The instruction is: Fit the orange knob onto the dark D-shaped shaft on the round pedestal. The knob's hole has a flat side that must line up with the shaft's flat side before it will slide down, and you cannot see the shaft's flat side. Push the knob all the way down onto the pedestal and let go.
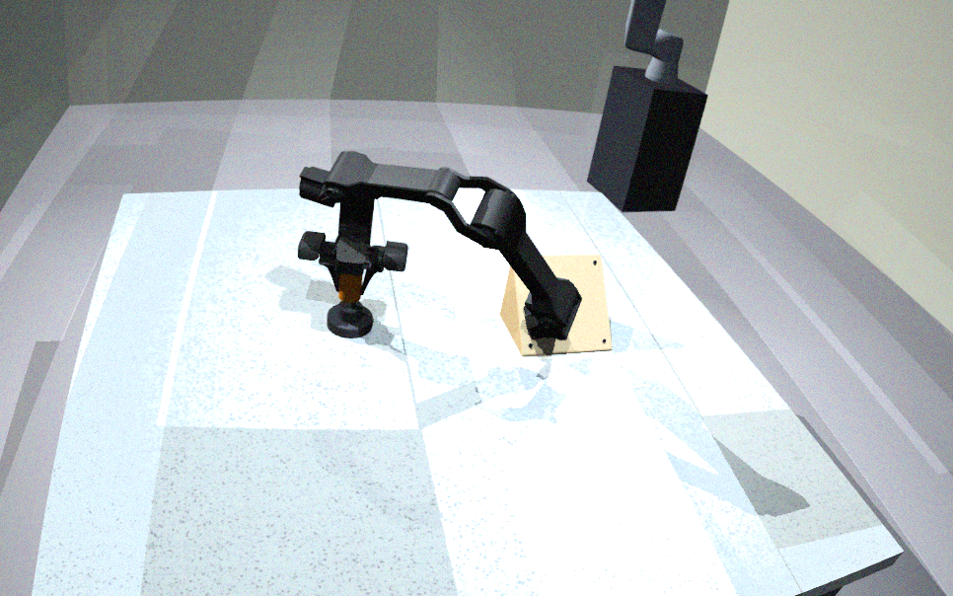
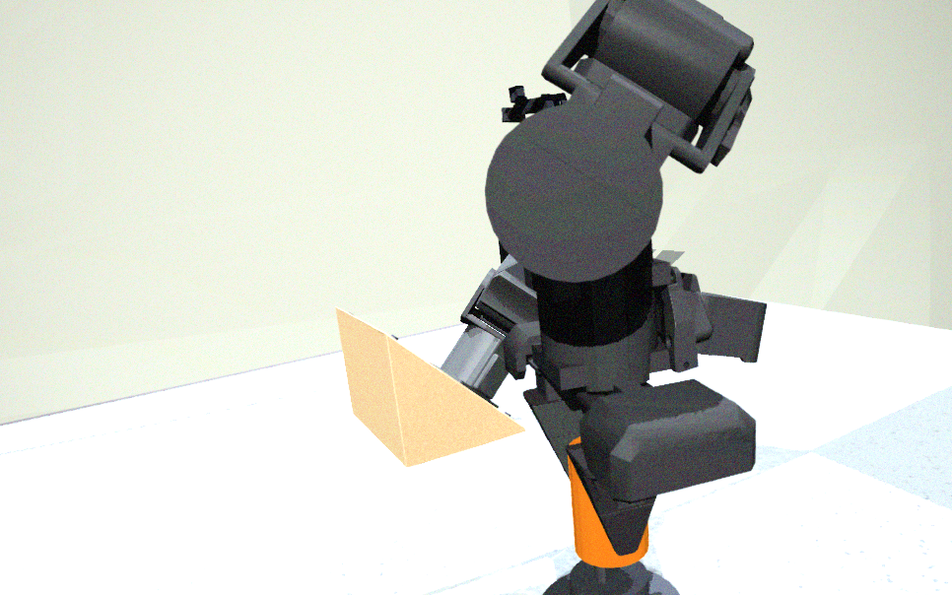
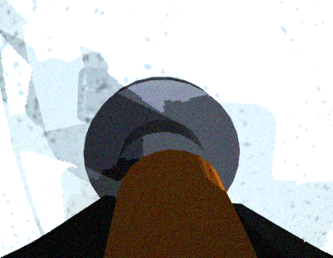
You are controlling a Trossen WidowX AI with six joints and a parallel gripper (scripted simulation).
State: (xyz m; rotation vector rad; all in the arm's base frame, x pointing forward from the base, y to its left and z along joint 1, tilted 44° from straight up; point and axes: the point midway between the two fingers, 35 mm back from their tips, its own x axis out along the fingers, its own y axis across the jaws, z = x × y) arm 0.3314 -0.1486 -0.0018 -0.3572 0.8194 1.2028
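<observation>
The orange knob [image 1: 349, 282] [image 2: 589, 520] [image 3: 178, 222] is upright between the fingers of my gripper [image 1: 350, 290] [image 2: 607, 520] [image 3: 172, 211], which is shut on it and points down. The dark round pedestal [image 1: 349, 326] [image 2: 658, 585] [image 3: 217, 117] stands directly below. In the exterior view a short stretch of the dark shaft [image 2: 600, 573] shows between the knob's lower rim and the pedestal, so the knob is not down on the pedestal. The shaft's top, the knob's hole and both flat sides are hidden; I cannot tell how far the shaft enters the hole.
A light wooden wedge [image 1: 576, 318] [image 2: 436, 414] stands beside the arm's base on the pale table [image 1: 280, 503]. A black box [image 1: 646, 140] with a grey arm part on it stands behind, at the upper right in the top view. Patchy shadows cross the table.
</observation>
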